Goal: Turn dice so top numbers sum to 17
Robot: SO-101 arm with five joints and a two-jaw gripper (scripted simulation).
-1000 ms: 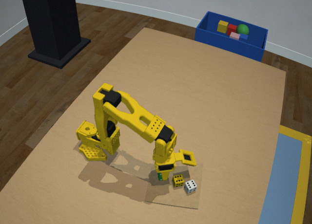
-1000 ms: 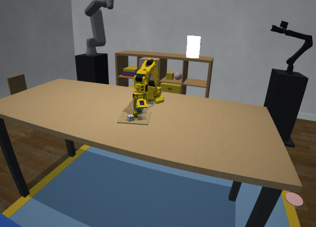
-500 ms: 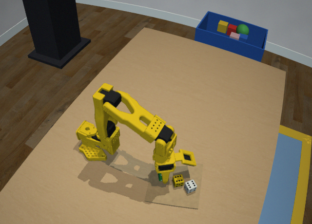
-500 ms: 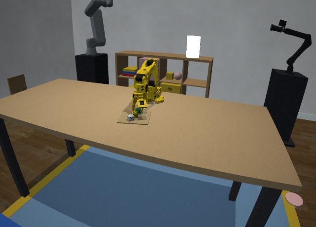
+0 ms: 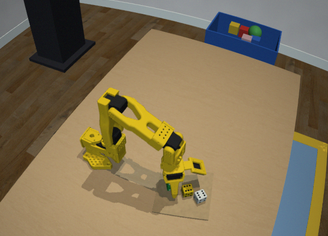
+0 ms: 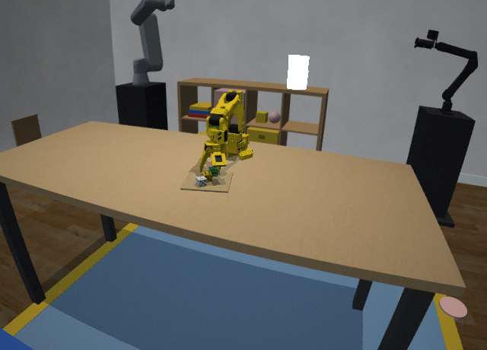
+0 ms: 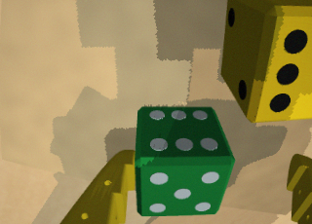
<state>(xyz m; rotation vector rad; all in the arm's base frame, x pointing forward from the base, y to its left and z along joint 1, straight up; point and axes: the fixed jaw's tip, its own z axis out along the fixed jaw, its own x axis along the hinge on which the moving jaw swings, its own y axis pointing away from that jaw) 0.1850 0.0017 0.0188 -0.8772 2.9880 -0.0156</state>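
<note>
Three dice on one thin tan mat [image 5: 185,212]: green cube [image 7: 182,162] showing five, yellow cube [image 5: 187,190] showing six, white cube [image 5: 200,196] showing six. Yellow gripper [image 7: 202,201] straddling green cube, fingers apart, right one clear of it, gripping nothing.

Top view: green die [image 5: 168,187] mostly hiding behind gripper [image 5: 172,192], only sliver showing at 9 o'clock of finger; top face unreadable there. Arm shadow covering part of mat [image 5: 185,212].

Exterior view: dice too small, pips on yellow die [image 6: 207,176] and white die [image 6: 201,181] not countable; gripper tips blending into arm.

Wrist view: yellow die [image 7: 273,62] being cut off at 3 o'clock edge, its top face showing only in part; white die out of frame; gripper fingers being cropped at 6 o'clock.
</note>
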